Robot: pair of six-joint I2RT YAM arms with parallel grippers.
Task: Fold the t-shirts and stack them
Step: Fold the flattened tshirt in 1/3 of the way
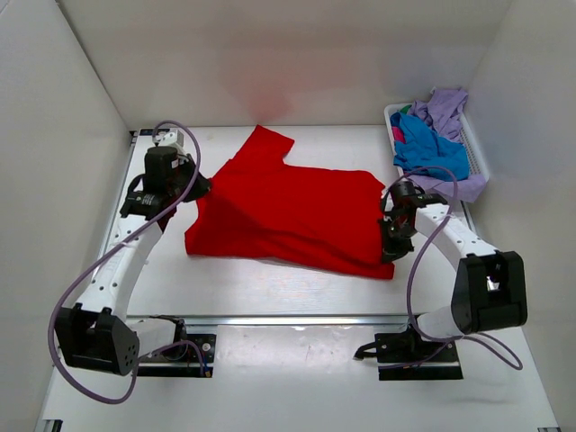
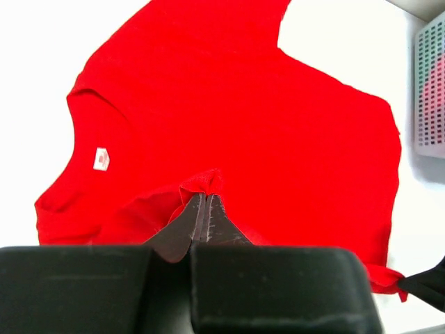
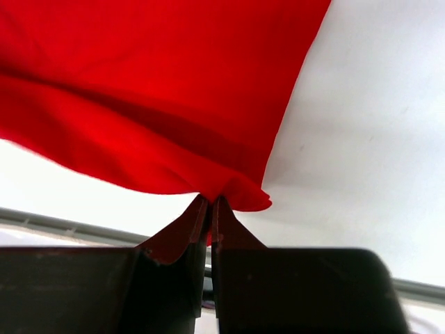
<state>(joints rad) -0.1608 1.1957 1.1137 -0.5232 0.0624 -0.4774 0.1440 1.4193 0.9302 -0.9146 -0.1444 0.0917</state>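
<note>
From above: shows a bright red short-sleeved cloth t-shirt (image 1: pixel 288 211) spread over the middle of the white tabletop (image 1: pixel 270 292), one sleeve pointing to 12 o'clock. Puts the left hand (image 1: pixel 200 186) at the shirt's 9 o'clock edge and the right hand (image 1: pixel 389 252) at its 4 o'clock corner. Places a white slatted plastic basket (image 1: pixel 478 153) at 2 o'clock, heaped with a blue cloth t-shirt (image 1: pixel 432 144) and a lavender purple cloth t-shirt (image 1: pixel 447 108).

From the left wrist: shows the left hand closed, pinching a small raised fold of red cloth between dark fingers (image 2: pixel 186 223). Shows a small white neck label (image 2: pixel 101 158) at 9 o'clock, beside the collar.

From the right wrist: shows the right hand closed, clamping a corner of the red shirt, with cloth spreading away toward 11 o'clock.
</note>
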